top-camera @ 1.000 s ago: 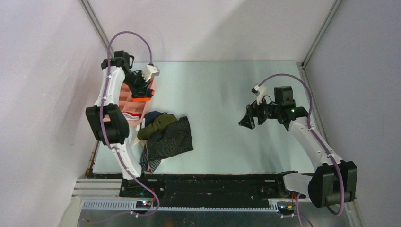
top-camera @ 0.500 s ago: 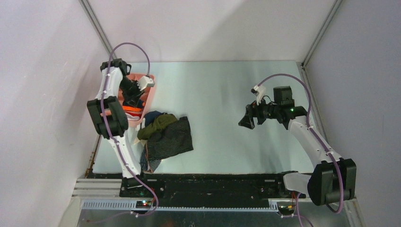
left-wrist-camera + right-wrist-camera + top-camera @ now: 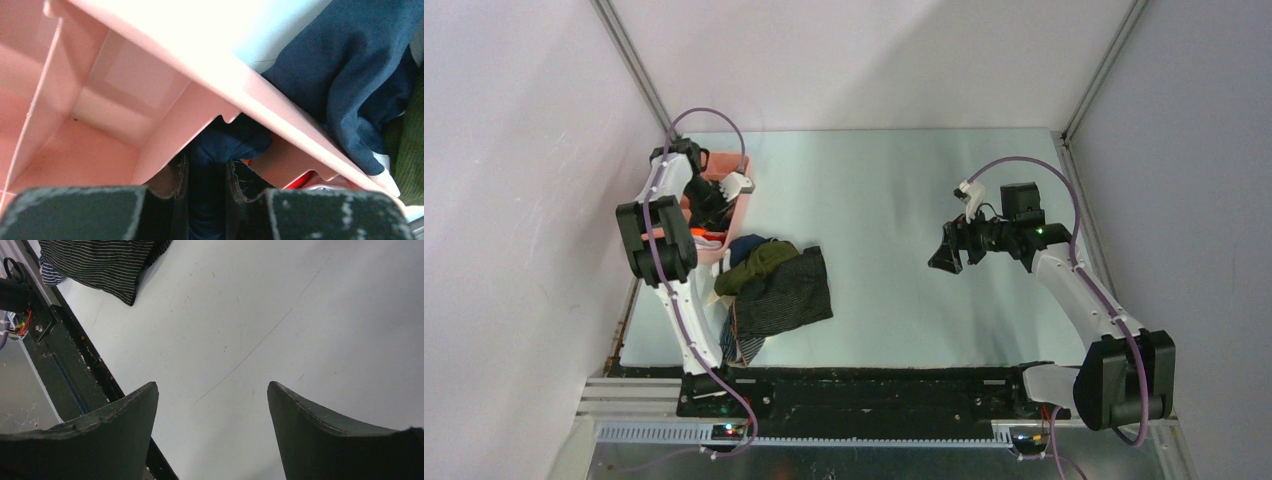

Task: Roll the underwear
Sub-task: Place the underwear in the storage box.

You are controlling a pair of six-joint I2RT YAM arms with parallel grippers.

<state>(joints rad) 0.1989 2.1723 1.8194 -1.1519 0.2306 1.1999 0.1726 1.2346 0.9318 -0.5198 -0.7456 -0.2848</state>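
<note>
My left gripper (image 3: 705,204) reaches down into the pink tray (image 3: 740,208). In the left wrist view it (image 3: 207,170) is shut on a navy brief (image 3: 225,142) with an orange band, held inside a tray compartment (image 3: 165,145). A red and white brief (image 3: 701,238) lies in the tray's near part. A pile of underwear lies right of the tray: a navy one (image 3: 745,243), an olive green one (image 3: 760,262) and a dark grey striped one (image 3: 786,295). My right gripper (image 3: 946,251) is open and empty above the bare table, far right of the pile.
A blue-white striped cloth (image 3: 742,345) lies at the pile's near end by the black front rail (image 3: 874,385). The right wrist view shows the striped brief (image 3: 100,260), the rail (image 3: 75,365) and bare table (image 3: 280,315). Walls close in on the left and right.
My left gripper has moved down and toward the front into the pink tray with the navy and orange brief. The right arm has barely moved.
</note>
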